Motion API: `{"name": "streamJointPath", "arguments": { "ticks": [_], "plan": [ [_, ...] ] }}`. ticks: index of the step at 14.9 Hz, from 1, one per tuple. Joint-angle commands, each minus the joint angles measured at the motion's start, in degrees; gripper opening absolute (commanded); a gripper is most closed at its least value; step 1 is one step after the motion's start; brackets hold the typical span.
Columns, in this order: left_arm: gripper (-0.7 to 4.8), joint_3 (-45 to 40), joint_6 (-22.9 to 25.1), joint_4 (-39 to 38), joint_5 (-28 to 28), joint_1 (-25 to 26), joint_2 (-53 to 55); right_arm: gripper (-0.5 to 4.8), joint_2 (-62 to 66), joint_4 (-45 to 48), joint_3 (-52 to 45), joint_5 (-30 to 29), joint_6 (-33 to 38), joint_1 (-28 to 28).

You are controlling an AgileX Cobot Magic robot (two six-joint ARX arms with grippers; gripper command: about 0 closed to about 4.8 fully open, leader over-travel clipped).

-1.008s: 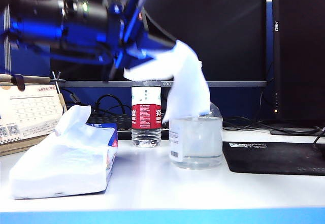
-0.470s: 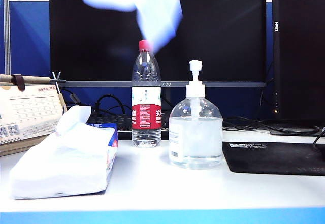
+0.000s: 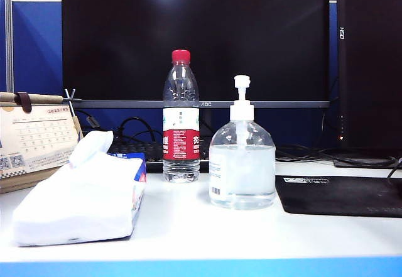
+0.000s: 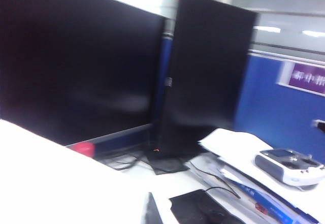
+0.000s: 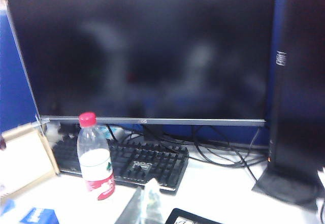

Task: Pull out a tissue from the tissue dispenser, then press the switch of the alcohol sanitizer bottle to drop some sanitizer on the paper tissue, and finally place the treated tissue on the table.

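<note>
Left gripper: out of the exterior view, raised clear of the table; clenched tight; a dark fingertip showing at the bottom of the left wrist view.
Tissue: seen only in the left wrist view, as a blurred white sheet close before the camera; cannot tell whether pinched in the jaws.
Desk calendar: at the table's back left corner, leaning, page facing front.
Tissue dispenser: lying flat at the front left corner, just in front of the calendar; a tuft of white paper standing up from its top.
Water bottle: upright near mid-table, red cap on, set back from the front edge; keyboard behind it toward the back edge.
Alcohol sanitizer bottle: upright just right of the water bottle and nearer the front edge, apart from it; clear gel inside.
Switch: white pump head standing raised on the bottle, nothing touching it.
Mouse mat: flat toward the right edge, close beside the sanitizer bottle, not touching.
Monitor: dark screen along the back edge.
Right gripper: out of the exterior view, above the table; closed tight; right wrist view looking down past the water bottle to the keyboard; cannot tell whether anything is held.
</note>
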Motion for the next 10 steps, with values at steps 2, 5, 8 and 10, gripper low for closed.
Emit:
{"name": "streamJointPath", "arguments": {
  "ticks": [2,5,8,10],
  "plan": [
    [-0.05,1.38,-1.51,-19.61,-4.59,0.13,-12.83,-0.05,-5.33,-9.84,-0.37,1.29,6.64,0.04],
    [-0.05,-0.59,-1.01,-25.59,-2.67,0.04,-12.85,-0.05,-9.31,-12.35,-6.86,1.44,11.69,-0.15],
    [-0.05,-3.58,0.61,-23.52,-3.32,0.02,-12.79,-0.05,-9.38,-5.07,-14.16,-0.83,14.32,-0.09],
    [-0.05,-8.94,-3.96,-15.19,-3.06,0.04,-12.85,-0.05,-9.38,3.41,-19.26,-1.49,20.98,-0.09]
  ]
}}
